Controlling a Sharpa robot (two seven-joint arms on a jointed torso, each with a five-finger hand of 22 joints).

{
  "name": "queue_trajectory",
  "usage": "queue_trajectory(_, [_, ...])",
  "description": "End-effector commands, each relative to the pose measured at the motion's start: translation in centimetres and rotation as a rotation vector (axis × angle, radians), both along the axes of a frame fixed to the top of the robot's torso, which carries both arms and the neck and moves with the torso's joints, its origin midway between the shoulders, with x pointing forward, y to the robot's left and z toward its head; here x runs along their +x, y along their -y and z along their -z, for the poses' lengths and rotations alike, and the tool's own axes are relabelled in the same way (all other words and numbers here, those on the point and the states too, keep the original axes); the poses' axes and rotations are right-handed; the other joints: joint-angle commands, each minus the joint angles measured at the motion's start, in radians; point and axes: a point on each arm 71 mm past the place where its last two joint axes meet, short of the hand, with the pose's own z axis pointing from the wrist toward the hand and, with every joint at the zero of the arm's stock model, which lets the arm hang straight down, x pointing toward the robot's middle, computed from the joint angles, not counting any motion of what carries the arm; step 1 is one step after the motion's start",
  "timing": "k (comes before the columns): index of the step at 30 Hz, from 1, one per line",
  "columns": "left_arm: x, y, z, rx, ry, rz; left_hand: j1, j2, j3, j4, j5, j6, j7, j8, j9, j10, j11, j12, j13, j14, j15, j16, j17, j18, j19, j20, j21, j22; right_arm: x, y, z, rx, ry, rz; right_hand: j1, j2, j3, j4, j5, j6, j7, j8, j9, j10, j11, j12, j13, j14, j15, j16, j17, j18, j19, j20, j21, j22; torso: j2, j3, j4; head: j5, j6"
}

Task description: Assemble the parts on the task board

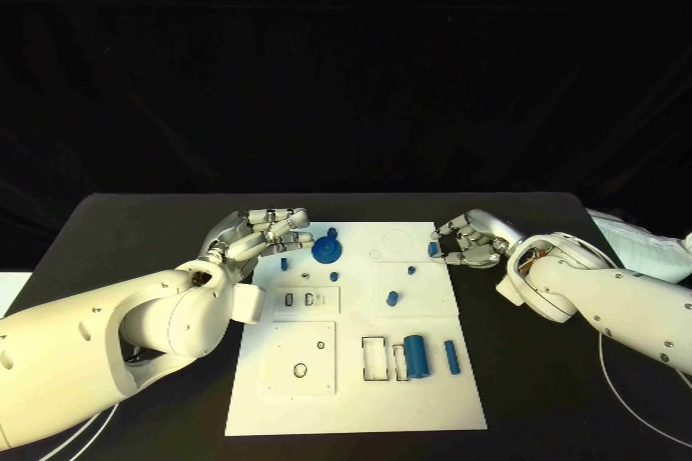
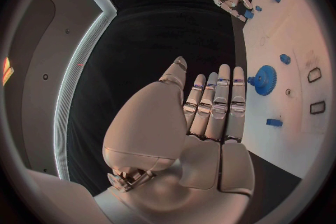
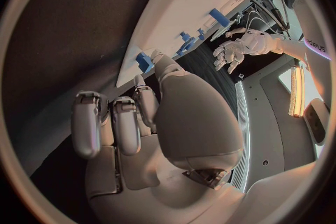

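Nearest the head camera, the board point(image 1: 433, 401) front edge is bare; just behind sit a blue cylinder point(image 1: 417, 355), a slim blue bar point(image 1: 451, 356) and empty rectangular slots point(image 1: 375, 359), with a raised plate point(image 1: 303, 358) to their left. Left hand point(image 1: 264, 233) hovers at the board's far-left corner, fingers extended and close together, holding nothing; the gear point(image 1: 327, 248) lies just beside its fingertips, no contact that I can see. Right hand point(image 1: 464, 240) is at the far-right edge, fingers curled in by a small blue part point(image 1: 434, 248); it looks pinched, but I cannot tell for sure. Step in hand, my read: right hand picking that part for seating, left hand staging by the gear. Next move needs a firm pinch, a lift off the board, then alignment over the matching recess. Small blue pegs point(image 1: 411, 271) and a short piece point(image 1: 392, 299) sit mid-board between the hands, so any carry across should pass above them. Risk: a light part slipping or tipping in the pinch
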Motion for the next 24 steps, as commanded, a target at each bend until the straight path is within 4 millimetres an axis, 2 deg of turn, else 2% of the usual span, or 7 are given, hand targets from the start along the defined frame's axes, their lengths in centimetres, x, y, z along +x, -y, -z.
queue_trajectory(1, [-0.05, 0.23, -0.1, -0.014, 0.007, 0.019, 0.012, -0.001, -0.001, -0.008, -0.006, -0.006, 0.003, -0.003, -0.001, -0.008, -0.001, -0.004, -0.001, -0.003, 0.001, -0.005, 0.001, 0.011, 0.007, 0.002, -0.003, -0.001, 0.01, -0.16, 0.26, -0.006, -0.009, -0.024, 0.005, 0.007, 0.001, -0.005, 0.001, 0.007, 0.002, 0.002, 0.0, -0.005, 0.0, 0.003, 0.018, 0.091, 0.001, 0.0, 0.195, -0.012, -0.006, 0.0, -0.005, 0.001, 0.0, -0.0012, -0.0017, 0.002, -0.001])
queue_trajectory(4, [-0.05, 0.24, -0.09, -0.014, 0.007, 0.019, 0.012, -0.001, -0.001, -0.008, -0.006, -0.006, 0.003, -0.003, -0.001, -0.008, -0.001, -0.004, -0.001, -0.003, 0.001, -0.005, 0.001, 0.011, 0.007, 0.002, -0.003, -0.001, 0.08, -0.2, 0.41, -0.006, -0.012, -0.023, 0.005, 0.014, 0.004, -0.007, -0.001, 0.012, 0.001, 0.003, 0.001, -0.004, -0.001, 0.005, 0.02, 0.091, 0.001, 0.0, 0.195, -0.012, -0.006, 0.0, -0.005, 0.001, 0.0, -0.001, -0.0024, 0.003, -0.002])
queue_trajectory(10, [-0.05, 0.28, -0.08, -0.014, 0.006, 0.02, 0.012, -0.001, -0.001, -0.008, -0.006, -0.006, 0.003, -0.003, -0.001, -0.008, -0.001, -0.004, -0.001, -0.003, 0.001, -0.005, 0.001, 0.011, 0.007, 0.002, -0.003, -0.001, 0.22, -0.48, 0.59, 0.001, -0.015, -0.026, 0.005, 0.046, 0.023, -0.015, -0.034, 0.044, -0.003, 0.011, 0.004, 0.002, -0.004, 0.014, 0.026, 0.092, -0.002, 0.001, 0.198, -0.012, -0.004, -0.002, -0.004, 0.004, -0.001, -0.0009, -0.0024, 0.003, -0.004])
queue_trajectory(16, [-0.04, 0.29, -0.08, -0.014, 0.006, 0.021, 0.013, 0.0, 0.0, -0.011, -0.006, -0.006, 0.003, -0.003, -0.001, -0.007, -0.002, -0.003, -0.001, -0.003, 0.001, -0.006, 0.001, 0.012, 0.007, 0.002, -0.004, -0.001, 0.35, -0.64, 0.76, 0.007, -0.023, -0.029, 0.004, 0.067, 0.04, -0.022, -0.051, 0.09, -0.016, 0.024, 0.009, 0.008, -0.015, 0.024, 0.034, 0.093, -0.009, 0.002, 0.201, -0.012, -0.002, -0.007, -0.003, 0.006, -0.001, -0.0009, -0.0016, 0.003, -0.006])
queue_trajectory(24, [-0.05, 0.31, -0.07, -0.014, 0.005, 0.022, 0.013, 0.0, 0.0, -0.011, -0.006, -0.006, 0.003, -0.003, -0.001, -0.007, -0.002, -0.003, -0.001, -0.003, 0.001, -0.006, 0.001, 0.012, 0.007, 0.002, -0.004, -0.001, 0.43, -0.82, 0.88, 0.009, -0.031, -0.032, 0.007, 0.079, 0.054, -0.033, -0.058, 0.12, -0.026, 0.031, 0.011, 0.012, -0.023, 0.031, 0.039, 0.094, -0.017, 0.004, 0.205, -0.014, 0.002, -0.014, 0.001, 0.014, -0.001, -0.0012, -0.0026, 0.002, -0.009])
